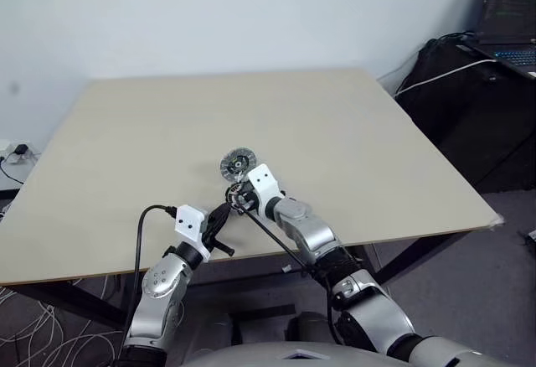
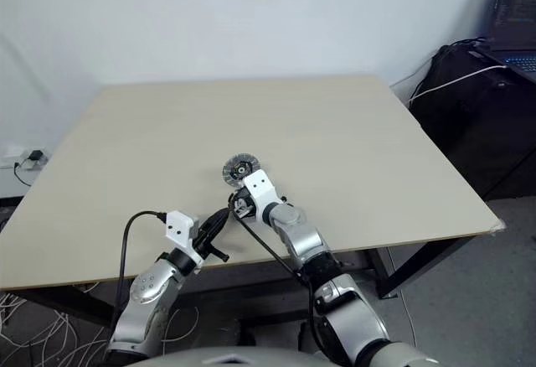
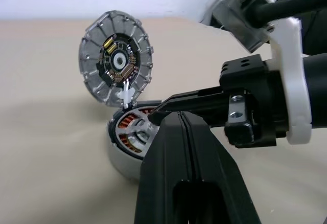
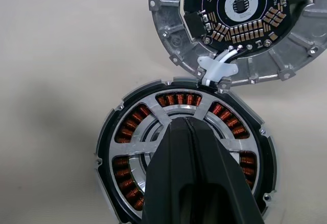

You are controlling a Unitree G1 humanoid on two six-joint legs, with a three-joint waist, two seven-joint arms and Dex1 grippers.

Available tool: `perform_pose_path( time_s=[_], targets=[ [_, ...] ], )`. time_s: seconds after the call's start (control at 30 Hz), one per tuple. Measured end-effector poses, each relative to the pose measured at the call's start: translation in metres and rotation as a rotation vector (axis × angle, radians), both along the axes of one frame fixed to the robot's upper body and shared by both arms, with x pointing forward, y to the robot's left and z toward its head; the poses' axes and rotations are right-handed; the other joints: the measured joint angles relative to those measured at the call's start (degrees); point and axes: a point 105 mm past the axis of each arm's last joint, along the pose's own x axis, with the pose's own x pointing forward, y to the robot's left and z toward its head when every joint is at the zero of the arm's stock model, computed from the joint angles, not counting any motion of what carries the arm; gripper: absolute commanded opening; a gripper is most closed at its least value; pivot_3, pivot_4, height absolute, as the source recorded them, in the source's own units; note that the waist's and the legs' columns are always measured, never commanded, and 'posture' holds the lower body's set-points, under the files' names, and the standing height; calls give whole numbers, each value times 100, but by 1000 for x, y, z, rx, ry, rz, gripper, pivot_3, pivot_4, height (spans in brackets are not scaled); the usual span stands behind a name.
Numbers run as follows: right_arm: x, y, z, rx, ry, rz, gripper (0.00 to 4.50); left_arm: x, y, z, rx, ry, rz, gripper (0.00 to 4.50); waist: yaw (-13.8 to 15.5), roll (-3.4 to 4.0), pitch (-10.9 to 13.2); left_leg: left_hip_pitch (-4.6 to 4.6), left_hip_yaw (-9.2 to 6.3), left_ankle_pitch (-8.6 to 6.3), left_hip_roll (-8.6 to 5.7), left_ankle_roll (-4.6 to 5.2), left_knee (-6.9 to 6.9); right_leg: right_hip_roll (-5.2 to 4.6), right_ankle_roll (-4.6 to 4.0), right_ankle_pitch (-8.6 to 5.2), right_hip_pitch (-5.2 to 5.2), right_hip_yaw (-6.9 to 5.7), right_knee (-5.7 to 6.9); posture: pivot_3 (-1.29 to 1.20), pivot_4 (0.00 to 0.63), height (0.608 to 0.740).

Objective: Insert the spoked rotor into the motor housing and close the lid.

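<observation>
Near the front edge of the table [image 1: 352, 132] sits the housing [image 4: 122, 147], with the lid [image 3: 116, 58] standing open behind it, tilted up on its edge and joined to the housing rim by short white wires [image 4: 217, 68]. The rotor [image 4: 153, 114] seems to lie already inside: silver spokes cross over the copper windings, and the dark rim fits within the housing wall.

The right gripper [image 4: 186, 124] has its fingers pressed together, holding nothing, with the tips over the rotor centre. The left gripper [image 3: 179, 119] is also closed and empty, just beside the housing.

I judge these parts to be stiff metal, rather heavy for their size, and smooth, so they can slip between the fingers. The rotor probably is pulled down by magnets, so it may snap in place. The lid has a ribbed edge, which gives good hold; better to push or take it at this edge, away from the circuit board on its inner face. The wires are the fragile point: the lid must fold down over them, not be twisted or lifted away
</observation>
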Motion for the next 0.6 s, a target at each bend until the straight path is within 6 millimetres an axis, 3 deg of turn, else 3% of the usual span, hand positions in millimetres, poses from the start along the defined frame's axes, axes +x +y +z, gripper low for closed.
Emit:
perform_pose_path(
  time_s=[0.2, 0.33, 0.47, 0.6],
  targets=[
    [-8, -5, 1, 38, -3, 29, 0, 0, 0, 1, -7, -2, -7, 31, 17, 15, -10, -6, 1, 0, 4, 0, 0, 4, -1, 0, -6, 3, -1, 0, 0, 740],
    [-14, -16, 20, 41, -69, 110, 0, 0, 0, 1, -6, -1, -12, 31, 18, 15, -8, -8, 3, -1, 4, 1, 2, 4, -1, 0, -9, 5, -2, 0, 0, 740],
    [-22, -23, 35, -13, -124, 235, 836, 0, -1, -1, -9, 14, -17, 0, 26, 15, -8, -6, 2, -1, 9, 1, 3, 7, 0, 0, -9, 3, -1, 0, 0, 740],
    [-31, -26, 27, -83, -101, 324, 2111, -1, -2, -3, -10, 21, -27, 0, 34, 14, -7, -7, 3, -1, 15, 1, 4, 13, -4, 1, -11, 4, -1, 0, 0, 740]
  ],
)
